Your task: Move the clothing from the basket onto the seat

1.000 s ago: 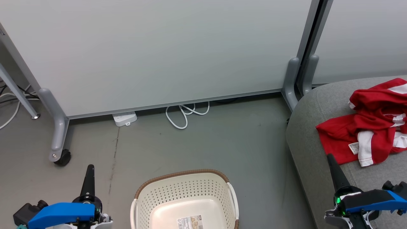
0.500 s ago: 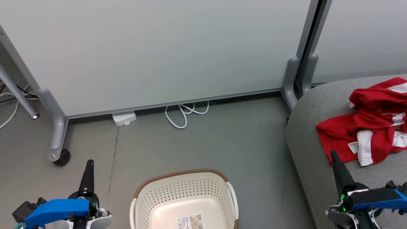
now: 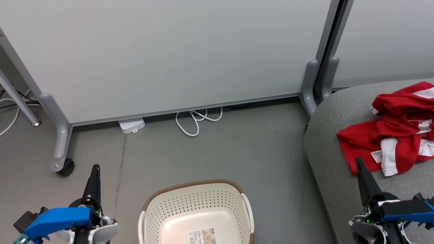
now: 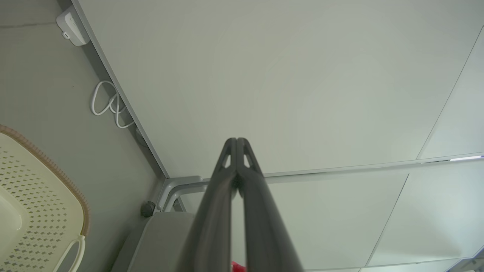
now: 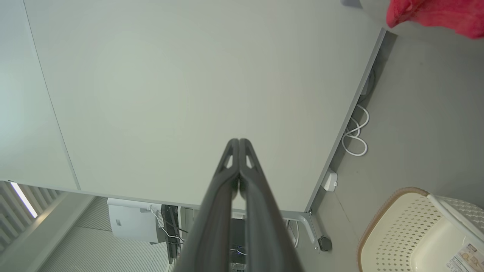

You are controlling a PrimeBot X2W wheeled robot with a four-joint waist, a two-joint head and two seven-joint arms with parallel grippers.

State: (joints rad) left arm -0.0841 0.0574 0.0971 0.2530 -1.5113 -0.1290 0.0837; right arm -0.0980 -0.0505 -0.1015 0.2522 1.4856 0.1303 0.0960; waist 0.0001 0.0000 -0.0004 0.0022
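The red clothing (image 3: 393,135) with white stripes lies crumpled on the grey seat (image 3: 332,149) at the right; a corner of the clothing (image 5: 435,15) shows in the right wrist view. The cream basket (image 3: 196,213) with a brown rim stands on the floor at bottom centre, with only a label inside. My left gripper (image 3: 96,168) is shut and holds nothing, left of the basket. My right gripper (image 3: 358,160) is shut and bare, its tip just below the clothing's near edge. Both wrist views show the fingertips (image 4: 236,141) pressed together, and the right gripper (image 5: 239,142) points at the wall panel.
A white partition (image 3: 169,51) on grey wheeled feet (image 3: 62,166) stands behind the floor. A white power strip (image 3: 132,125) and coiled cable (image 3: 196,122) lie at its base. Grey floor lies between basket and seat.
Both grippers have risen slightly toward the top of the head view, the right one drawing closer to the clothing. Clothing and basket stay put.
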